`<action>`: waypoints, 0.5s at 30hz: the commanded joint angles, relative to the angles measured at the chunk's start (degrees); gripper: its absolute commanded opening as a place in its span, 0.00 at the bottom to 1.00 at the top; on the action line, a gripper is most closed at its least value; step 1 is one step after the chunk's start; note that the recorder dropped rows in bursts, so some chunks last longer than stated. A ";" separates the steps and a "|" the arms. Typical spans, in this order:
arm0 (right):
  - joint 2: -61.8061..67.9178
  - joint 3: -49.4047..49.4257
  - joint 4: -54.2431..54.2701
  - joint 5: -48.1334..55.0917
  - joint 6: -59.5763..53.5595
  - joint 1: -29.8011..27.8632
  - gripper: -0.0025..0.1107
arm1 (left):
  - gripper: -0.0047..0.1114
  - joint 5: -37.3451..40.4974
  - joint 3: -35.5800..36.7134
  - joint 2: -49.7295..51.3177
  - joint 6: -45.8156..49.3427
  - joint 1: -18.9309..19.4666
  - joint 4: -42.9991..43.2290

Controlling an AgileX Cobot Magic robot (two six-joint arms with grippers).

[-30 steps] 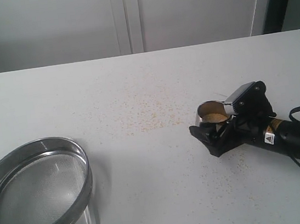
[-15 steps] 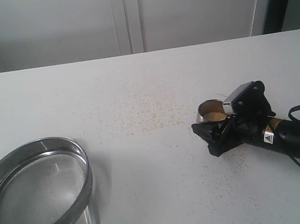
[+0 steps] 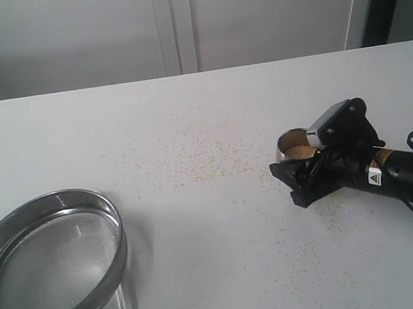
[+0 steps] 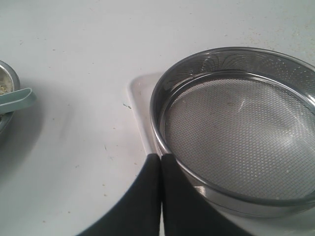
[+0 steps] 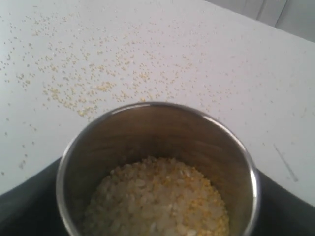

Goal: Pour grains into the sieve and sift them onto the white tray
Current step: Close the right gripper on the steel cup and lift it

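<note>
Grains are sitting in the steel cup that the right gripper is clamping. The sieve, on the white tray, is lying well off at its 8 o'clock, and the left gripper is hanging pinched together right beside it.

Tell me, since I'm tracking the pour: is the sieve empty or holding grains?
Empty: the sieve shows bare mesh in both views; the grains sit in the steel cup.

Shiny steel-rimmed, wire-meshed sieve; glossy metal cup; matt smooth white table
</note>
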 commanded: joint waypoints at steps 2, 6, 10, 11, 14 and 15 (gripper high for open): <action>-5.84 0.04 -2.57 3.04 3.09 -0.04 0.02 | 0.04 -0.11 0.28 -0.29 0.03 0.12 -0.50; -9.86 0.04 -9.88 6.19 6.39 -0.04 0.02 | 0.04 -0.11 0.28 -0.29 0.03 0.12 -0.50; -14.31 0.04 -14.67 9.77 10.48 0.07 0.02 | 0.04 -0.11 0.28 -0.29 0.03 0.12 -0.50; -15.42 0.04 -16.05 10.20 11.94 0.07 0.02 | 0.04 -0.11 0.28 -0.29 0.03 0.12 -0.50; -18.53 0.04 -20.19 10.60 17.00 0.07 0.02 | 0.04 -0.11 0.28 -0.29 0.03 0.12 -0.50; -19.57 0.04 -21.50 10.58 18.41 0.07 0.02 | 0.04 -0.11 0.28 -0.29 0.03 0.12 -0.50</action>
